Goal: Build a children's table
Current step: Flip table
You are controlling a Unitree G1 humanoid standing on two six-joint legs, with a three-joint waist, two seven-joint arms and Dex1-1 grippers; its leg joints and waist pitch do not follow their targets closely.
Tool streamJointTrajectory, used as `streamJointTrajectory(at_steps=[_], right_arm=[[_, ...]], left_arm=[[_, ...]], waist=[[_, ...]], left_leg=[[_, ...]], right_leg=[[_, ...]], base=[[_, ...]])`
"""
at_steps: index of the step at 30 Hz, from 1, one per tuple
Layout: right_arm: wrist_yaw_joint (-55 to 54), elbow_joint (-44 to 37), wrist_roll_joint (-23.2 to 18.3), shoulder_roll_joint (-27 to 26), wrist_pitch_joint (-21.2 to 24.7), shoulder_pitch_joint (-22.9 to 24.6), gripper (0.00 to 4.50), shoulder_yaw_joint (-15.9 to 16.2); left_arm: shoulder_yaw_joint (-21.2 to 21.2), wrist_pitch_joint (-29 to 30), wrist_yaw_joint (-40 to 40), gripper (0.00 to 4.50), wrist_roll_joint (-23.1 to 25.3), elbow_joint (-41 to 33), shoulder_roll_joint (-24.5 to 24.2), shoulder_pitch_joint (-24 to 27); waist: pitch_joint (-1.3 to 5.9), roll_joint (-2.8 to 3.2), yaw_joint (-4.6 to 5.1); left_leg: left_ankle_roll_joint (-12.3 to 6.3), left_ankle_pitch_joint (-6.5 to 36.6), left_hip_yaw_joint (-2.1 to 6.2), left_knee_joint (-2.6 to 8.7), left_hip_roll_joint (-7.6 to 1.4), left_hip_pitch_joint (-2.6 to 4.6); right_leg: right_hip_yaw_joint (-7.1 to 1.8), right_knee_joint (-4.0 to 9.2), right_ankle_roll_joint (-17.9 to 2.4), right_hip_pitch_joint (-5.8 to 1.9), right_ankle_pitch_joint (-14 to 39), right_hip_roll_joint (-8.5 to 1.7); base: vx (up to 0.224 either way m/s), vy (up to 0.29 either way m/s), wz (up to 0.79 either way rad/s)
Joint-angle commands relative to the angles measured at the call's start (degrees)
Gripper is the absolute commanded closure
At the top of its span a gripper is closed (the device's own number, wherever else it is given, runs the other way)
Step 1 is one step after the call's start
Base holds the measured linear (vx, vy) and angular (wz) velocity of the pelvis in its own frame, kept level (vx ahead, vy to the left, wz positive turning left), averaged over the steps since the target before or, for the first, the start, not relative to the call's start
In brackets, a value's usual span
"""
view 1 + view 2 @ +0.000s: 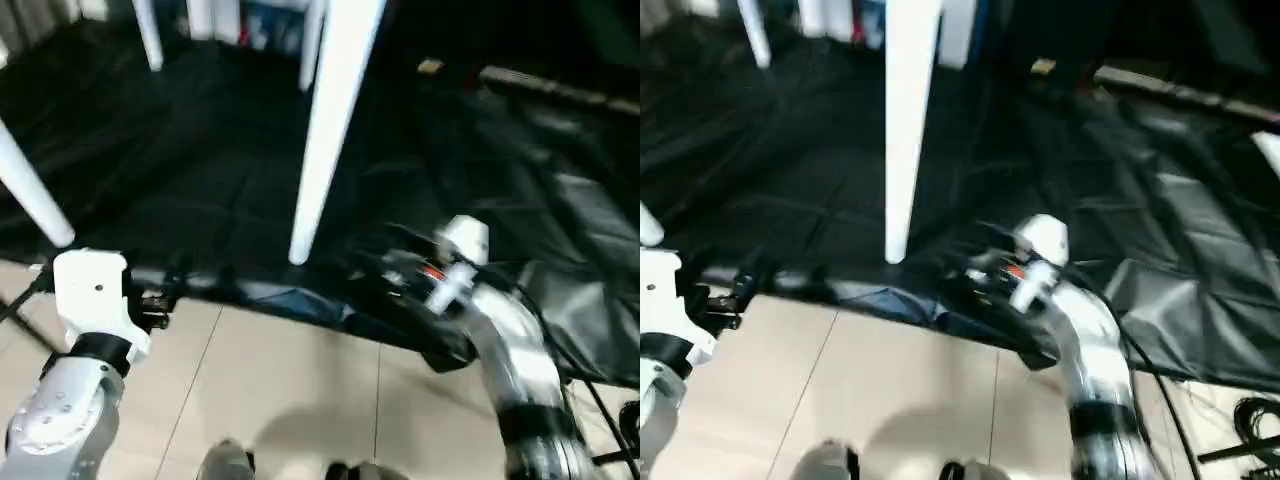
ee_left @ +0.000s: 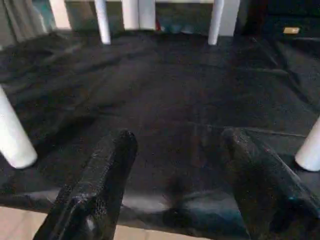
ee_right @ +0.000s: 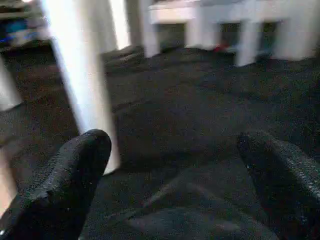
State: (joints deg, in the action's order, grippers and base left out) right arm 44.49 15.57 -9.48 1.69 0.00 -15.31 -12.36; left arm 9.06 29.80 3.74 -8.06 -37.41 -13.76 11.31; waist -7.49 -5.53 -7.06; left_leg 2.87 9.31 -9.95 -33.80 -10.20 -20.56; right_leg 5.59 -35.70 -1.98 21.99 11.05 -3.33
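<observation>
The children's table stands on the black-draped counter [image 1: 200,180] with its four white legs planted on the cloth, but its tabletop is cut off above every view. The near right leg [image 1: 330,120] shows from its foot upward until the picture's edge takes it; the near left leg [image 1: 30,195] is clipped at the side, and the two far legs [image 2: 102,22] show as short stubs. Much of the head views is smeared, so the small tan object [image 1: 430,67] at the counter's far side cannot be identified. No writing or label can be read anywhere.

The left tool [image 2: 177,185] hangs at the counter's near edge, fingers [image 2: 107,170] apart and holding nothing. The right tool [image 3: 175,180] is spread wide, empty, near the right leg's foot.
</observation>
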Motion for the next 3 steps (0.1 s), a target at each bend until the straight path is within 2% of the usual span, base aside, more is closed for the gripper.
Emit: streamJointTrajectory(at_steps=[1,2,3], right_arm=[[-4.82,-4.6,1.22,-0.68,0.88,1.12,0.0,-0.95],[-5.31,-5.07,1.44,-0.85,0.69,1.33,0.0,-0.9],[-6.87,-7.24,1.87,-1.13,0.93,2.27,0.0,-0.38]], left_arm=[[-1.39,-2.04,-1.24,1.32,2.11,1.68,0.47,0.42],[-1.56,-2.43,-1.41,1.32,2.41,1.9,0.49,0.38],[-2.07,-3.6,-1.86,1.32,3.35,2.56,0.54,0.25]], waist=[[3.87,1.35,0.35],[4.28,1.33,0.99],[4.31,1.55,1.08]], left_leg=[[3.2,26.33,2.28,4.4,-3.43,1.65],[3.35,27.07,2.65,4.23,-3.32,1.82],[3.36,27.12,2.81,4.41,-3.41,1.74]], right_leg=[[-3.69,8.4,-1.22,-0.88,39.71,-6.67],[-2.81,9.07,0.1,-1.39,42.18,-6.81],[-2.57,9.19,0.18,-1.58,41.35,-6.72]], base=[[-0.058,0.006,-0.03],[-0.058,0.006,-0.03],[0.0,0.0,0.0]])
